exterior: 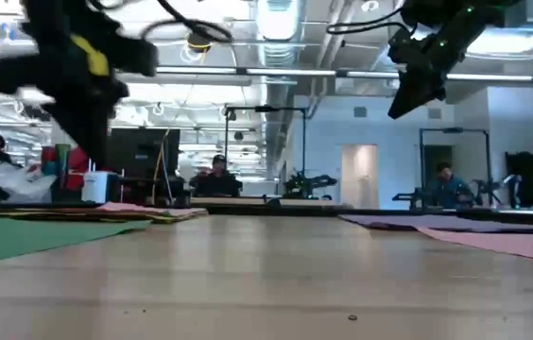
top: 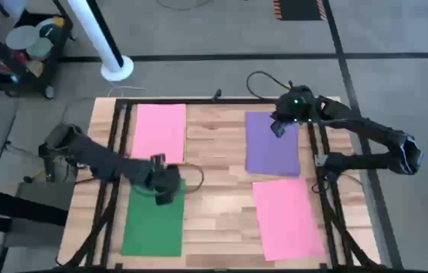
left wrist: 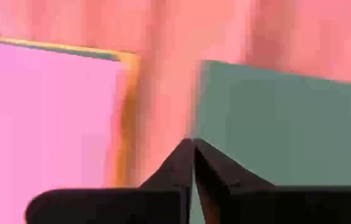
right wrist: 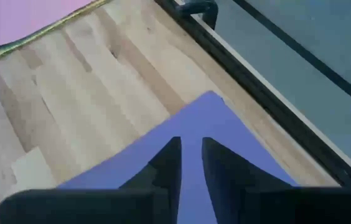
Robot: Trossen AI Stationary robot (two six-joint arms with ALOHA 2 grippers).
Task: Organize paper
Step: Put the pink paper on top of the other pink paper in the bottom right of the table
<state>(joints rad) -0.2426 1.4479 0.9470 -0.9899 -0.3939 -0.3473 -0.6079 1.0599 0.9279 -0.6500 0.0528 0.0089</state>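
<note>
Green sheet being seen nearest low camera, flat at table's near left edge. Left gripper being held over its far end — fingers together, nothing gripped. Right gripper being held above purple sheet's far corner, fingers slightly apart, empty. Two pink sheets lying separately. Paper likely light, floppy, slippery on wood — best taken at edge or corner.

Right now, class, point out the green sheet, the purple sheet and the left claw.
green sheet [top: 152, 231], high view, middle of its bare lower half.
purple sheet [top: 272, 152], high view, centre of the sheet.
left claw [left wrist: 192, 155], left wrist view, where its fingertips meet.
</note>
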